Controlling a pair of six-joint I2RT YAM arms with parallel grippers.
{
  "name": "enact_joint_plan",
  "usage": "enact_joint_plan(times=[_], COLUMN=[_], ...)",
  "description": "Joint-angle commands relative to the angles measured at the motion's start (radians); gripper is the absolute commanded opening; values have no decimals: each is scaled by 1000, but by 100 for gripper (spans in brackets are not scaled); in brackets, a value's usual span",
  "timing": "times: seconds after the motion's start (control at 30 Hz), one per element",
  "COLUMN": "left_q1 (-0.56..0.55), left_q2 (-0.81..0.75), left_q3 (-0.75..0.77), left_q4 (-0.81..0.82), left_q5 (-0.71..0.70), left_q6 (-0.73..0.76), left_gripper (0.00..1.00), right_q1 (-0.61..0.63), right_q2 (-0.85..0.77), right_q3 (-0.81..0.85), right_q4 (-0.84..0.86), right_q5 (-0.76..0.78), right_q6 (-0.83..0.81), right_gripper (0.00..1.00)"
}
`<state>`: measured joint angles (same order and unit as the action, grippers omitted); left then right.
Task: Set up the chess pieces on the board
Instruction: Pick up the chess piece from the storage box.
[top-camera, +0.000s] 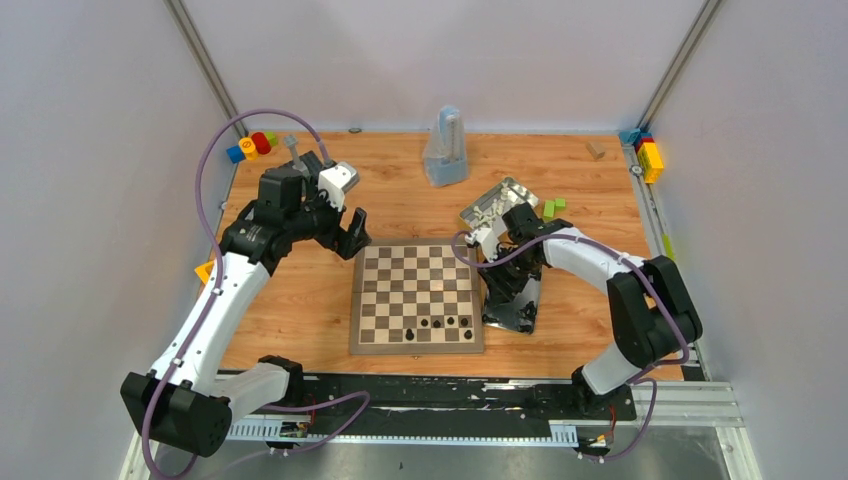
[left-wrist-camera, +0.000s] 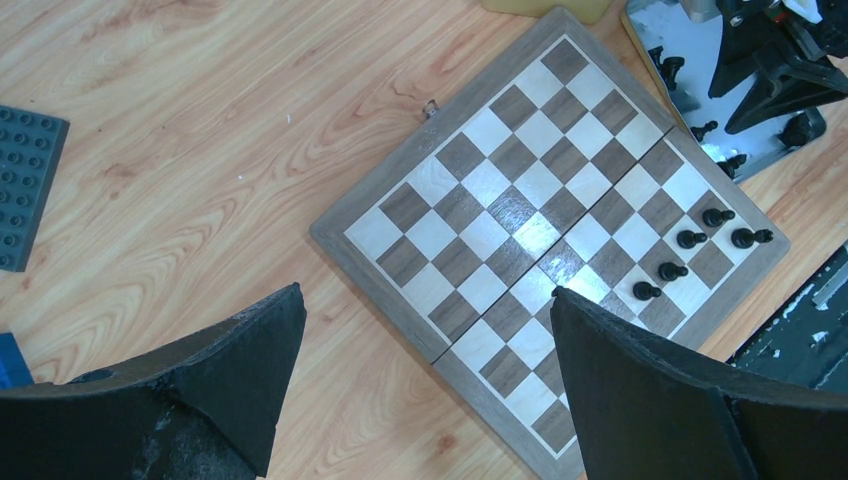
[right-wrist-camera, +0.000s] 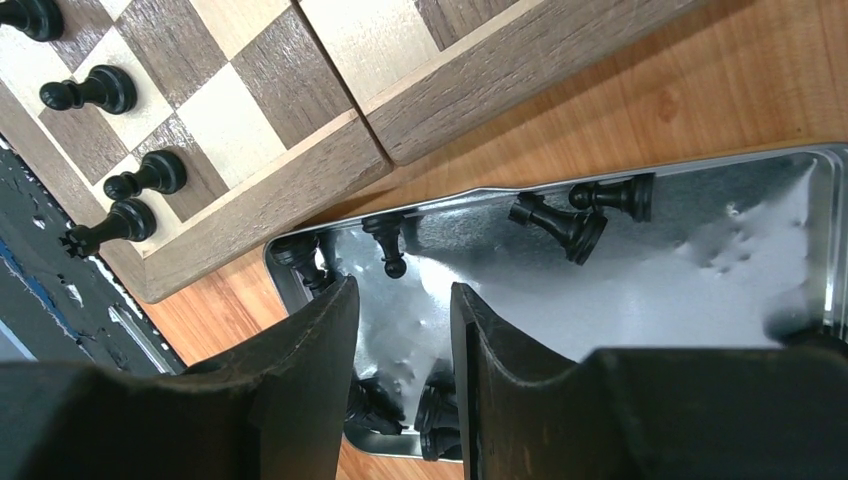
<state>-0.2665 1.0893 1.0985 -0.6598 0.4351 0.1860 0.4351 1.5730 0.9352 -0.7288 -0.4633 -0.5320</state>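
Close beneath the right tool (right-wrist-camera: 402, 290), partly open and empty, black chess pieces (right-wrist-camera: 570, 222) in tin (right-wrist-camera: 680, 280).

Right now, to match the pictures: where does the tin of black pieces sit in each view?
Top: tin just right of the board.
Left wrist: top right corner.
Right wrist: lower right half.
Shared landmark: black pieces standing at the board's edge.

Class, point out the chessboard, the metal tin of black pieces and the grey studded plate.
chessboard (left-wrist-camera: 487, 183), left wrist view, a bare cream square.
metal tin (right-wrist-camera: 680, 290), right wrist view, its bare floor.
grey studded plate (left-wrist-camera: 25, 180), left wrist view, its studded top.
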Motion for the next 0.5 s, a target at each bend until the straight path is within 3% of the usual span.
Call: enact_joint_plan(times=[0.0, 0.47], left_q1=[6, 6], left_q2=[-20, -24], left_q3=[-3, -8], left_q4=[35, 37], left_q5=[10, 9], left_q6=[20, 22], left_gripper=[100, 100], right_q1=[-2, 21], right_q2=[24, 65], right_q3=[2, 4], right_q4=[31, 28], right_q5=[-45, -72], right_q6=[-37, -60], right_gripper=[39, 34])
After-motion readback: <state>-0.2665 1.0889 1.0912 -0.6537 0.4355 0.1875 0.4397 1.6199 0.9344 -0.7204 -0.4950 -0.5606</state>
